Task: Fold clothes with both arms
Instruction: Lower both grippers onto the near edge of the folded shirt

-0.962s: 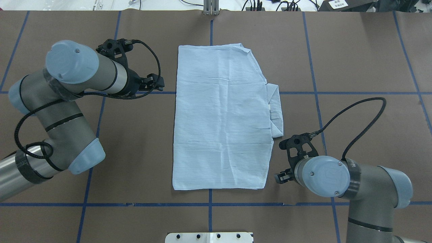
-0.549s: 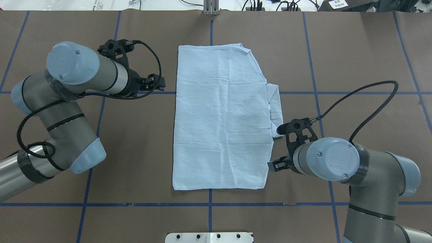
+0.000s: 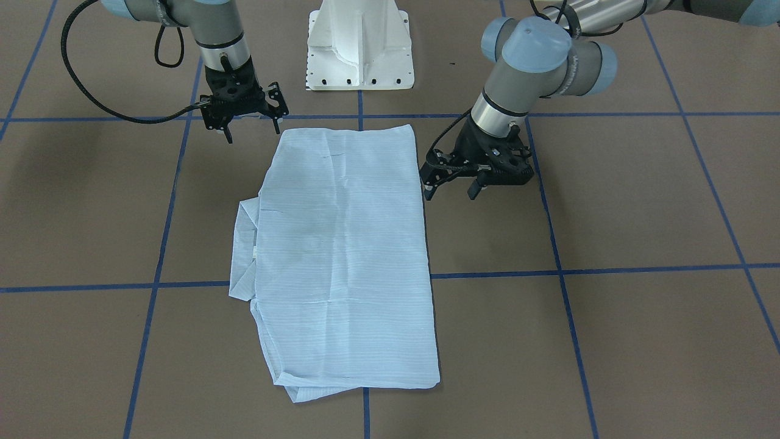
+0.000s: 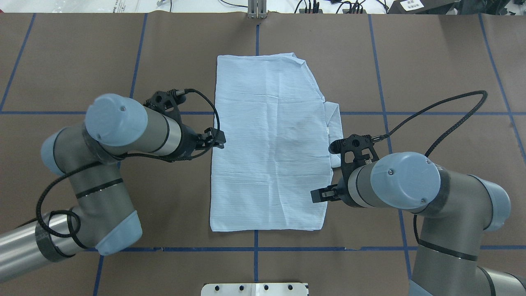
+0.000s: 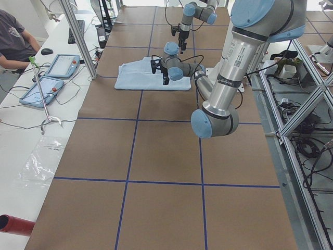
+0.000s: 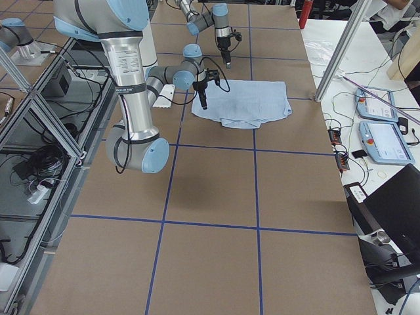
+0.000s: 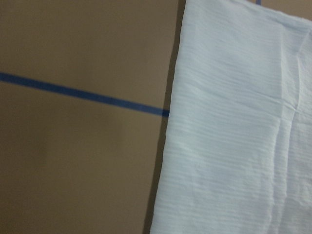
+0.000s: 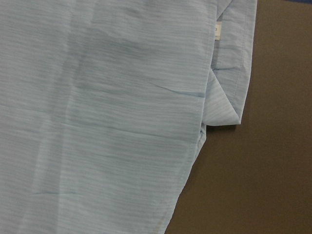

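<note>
Shirt (image 4: 267,148) flat on worktop (image 4: 431,61), folded to long strip, collar (image 4: 336,131) poking out right side.
Left hand (image 3: 450,191) open, empty, near left edge.
Right hand (image 3: 253,129) open, empty, near right edge.
Risk: thin cloth, hand pinches top layer only, fold falls open.
Uneven lift: crooked fold.

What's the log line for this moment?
shirt: folded, flat | left arm: jaws open, at shirt's left edge | right arm: jaws open, at shirt's right edge | held: nothing

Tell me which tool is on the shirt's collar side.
The right tool: it hangs by the edge of the shirt where the collar sticks out. The left tool is at the opposite, plain straight edge.
</note>
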Motion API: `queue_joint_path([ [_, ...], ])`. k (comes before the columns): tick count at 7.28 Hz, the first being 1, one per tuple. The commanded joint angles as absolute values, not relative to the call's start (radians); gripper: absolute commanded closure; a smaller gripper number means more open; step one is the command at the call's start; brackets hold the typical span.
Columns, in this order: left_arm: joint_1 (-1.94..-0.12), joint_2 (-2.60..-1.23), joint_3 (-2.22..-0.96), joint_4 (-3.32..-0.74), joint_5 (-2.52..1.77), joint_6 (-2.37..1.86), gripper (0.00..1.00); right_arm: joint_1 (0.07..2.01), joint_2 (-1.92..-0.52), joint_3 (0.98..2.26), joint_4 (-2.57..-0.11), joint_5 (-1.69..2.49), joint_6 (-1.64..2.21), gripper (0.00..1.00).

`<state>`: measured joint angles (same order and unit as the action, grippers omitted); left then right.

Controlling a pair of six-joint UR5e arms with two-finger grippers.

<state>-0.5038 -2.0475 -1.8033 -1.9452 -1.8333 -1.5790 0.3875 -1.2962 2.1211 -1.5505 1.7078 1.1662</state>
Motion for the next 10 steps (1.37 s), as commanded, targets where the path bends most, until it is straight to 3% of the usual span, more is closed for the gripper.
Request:
queue_joint_path([
  [1,-0.346,-2.042,-1.812,-1.93,-1.753,-1.736,0.01,0.387,-1.296,2.122,-1.485,1.745,1.274,0.0],
  [9,-0.279,-2.025,-1.81,-1.839,-1.743,-1.769,0.18,0.385,-1.292,2.117,-1.485,1.756,1.276,0.0],
  [10,-0.272,-2.025,-1.807,-1.839,-1.743,-1.769,0.24,0.385,-1.293,2.115,-1.485,1.756,1.276,0.0],
])
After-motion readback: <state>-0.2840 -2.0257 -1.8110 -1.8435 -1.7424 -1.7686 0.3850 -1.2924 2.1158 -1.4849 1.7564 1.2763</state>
